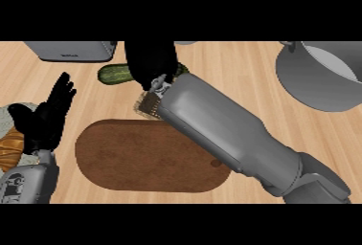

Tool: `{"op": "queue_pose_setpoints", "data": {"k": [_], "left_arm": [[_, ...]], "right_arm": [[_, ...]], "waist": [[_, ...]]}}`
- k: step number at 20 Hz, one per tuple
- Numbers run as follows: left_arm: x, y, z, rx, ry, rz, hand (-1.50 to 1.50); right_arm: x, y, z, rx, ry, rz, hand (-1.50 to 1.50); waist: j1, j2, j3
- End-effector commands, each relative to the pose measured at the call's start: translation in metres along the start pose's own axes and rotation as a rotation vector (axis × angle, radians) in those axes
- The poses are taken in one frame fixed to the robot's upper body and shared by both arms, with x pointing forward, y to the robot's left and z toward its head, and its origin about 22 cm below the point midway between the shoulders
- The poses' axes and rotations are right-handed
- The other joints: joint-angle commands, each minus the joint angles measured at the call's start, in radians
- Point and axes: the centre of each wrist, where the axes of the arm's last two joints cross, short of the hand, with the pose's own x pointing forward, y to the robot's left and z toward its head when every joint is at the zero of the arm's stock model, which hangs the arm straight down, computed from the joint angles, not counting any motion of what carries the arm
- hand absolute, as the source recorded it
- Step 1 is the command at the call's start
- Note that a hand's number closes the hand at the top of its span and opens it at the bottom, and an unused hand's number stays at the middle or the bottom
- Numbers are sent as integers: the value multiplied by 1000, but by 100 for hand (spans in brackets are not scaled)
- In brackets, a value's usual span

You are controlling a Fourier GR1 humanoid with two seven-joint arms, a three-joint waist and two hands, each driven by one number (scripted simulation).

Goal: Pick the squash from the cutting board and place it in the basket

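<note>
- Squash, a dark green oblong vegetable (117, 73), is held above the pale wooden counter (247, 67) in the right hand (150, 60), whose fingers' curl I cannot tell.
- While carrying, have the fingers curled round its middle.
- Left hand (50, 115) rests spread.

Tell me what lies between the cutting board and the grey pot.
In the head view, the right forearm crosses between the cutting board and the grey pot; otherwise only bare wooden counter.
</note>
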Motion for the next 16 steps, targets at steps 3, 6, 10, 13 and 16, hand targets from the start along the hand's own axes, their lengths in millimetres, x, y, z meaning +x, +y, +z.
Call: {"op": "queue_pose_setpoints", "data": {"k": [3, 6, 10, 13, 16], "left_arm": [[-11, 20, 6, 6, -5, -8, 0], [-1, 4, 0, 1, -4, 3, 0], [-5, -1, 6, 10, 7, -5, 0], [4, -14, -3, 18, -3, -3, 0], [11, 3, -3, 4, 6, 3, 0]], "right_arm": [[-2, 4, -5, -38, 7, -19, 150], [-24, 17, -24, 19, 1, 41, 150], [-24, 41, -16, 25, 6, 69, 150], [-13, 53, 3, 6, 4, 72, 150], [-24, 46, -12, 41, 2, 85, 150]], "waist": [[-1, 0, 0], [-6, 1, 0], [-9, 0, 0], [-12, -2, 1], [-10, -1, 1]]}}
